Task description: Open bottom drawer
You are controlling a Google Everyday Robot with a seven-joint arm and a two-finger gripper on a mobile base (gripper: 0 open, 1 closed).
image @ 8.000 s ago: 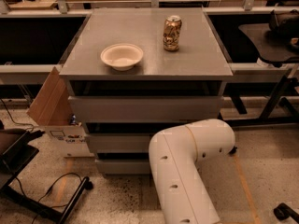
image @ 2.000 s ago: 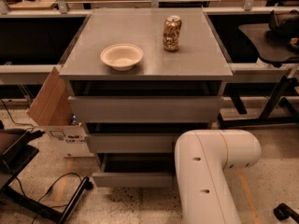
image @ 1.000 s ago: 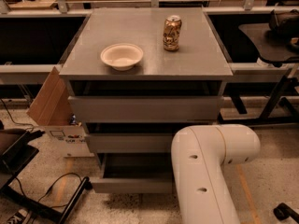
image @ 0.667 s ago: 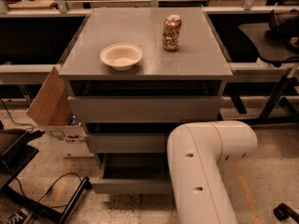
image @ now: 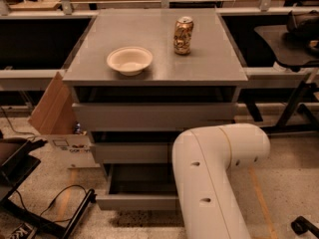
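The white arm (image: 214,183) fills the foreground, hiding the gripper — its state cannot be told — and the right end of the bottom drawer (image: 137,201), which stands pulled out at the foot of the cabinet (image: 149,116). Print on the can (image: 183,35) is unreadable.

Open from above: left and middle of bottom drawer (image: 135,202) tray. Blocked: its right end, covered by arm (image: 212,183), with gripper hidden behind it. Narrowed on left by cardboard box (image: 52,114) and black stand (image: 79,214) on floor (image: 45,183). Free on cabinet top (image: 209,66): gap between bowl (image: 129,59) and can (image: 183,35), front right corner. Right of arm: bare floor up to black legs (image: 291,106).
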